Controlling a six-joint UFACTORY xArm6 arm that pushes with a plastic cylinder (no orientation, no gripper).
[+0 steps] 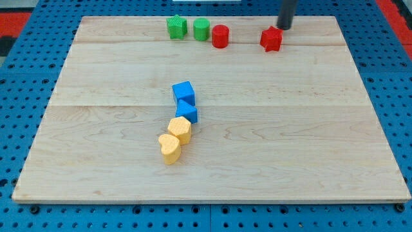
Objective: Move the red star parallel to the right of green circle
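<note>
The red star (271, 39) lies near the view's top edge of the wooden board (309, 129), right of centre. The green circle (201, 29) stands further left along the same top strip, with a red cylinder (221, 36) touching its right side, between it and the star. My tip (284, 27) is just above and to the right of the red star, very close to it or touching it.
A green star-like block (176, 27) sits left of the green circle. Two blue blocks (185, 101) and two yellow blocks (175, 138) form a slanted chain in the board's middle. Blue pegboard surrounds the board.
</note>
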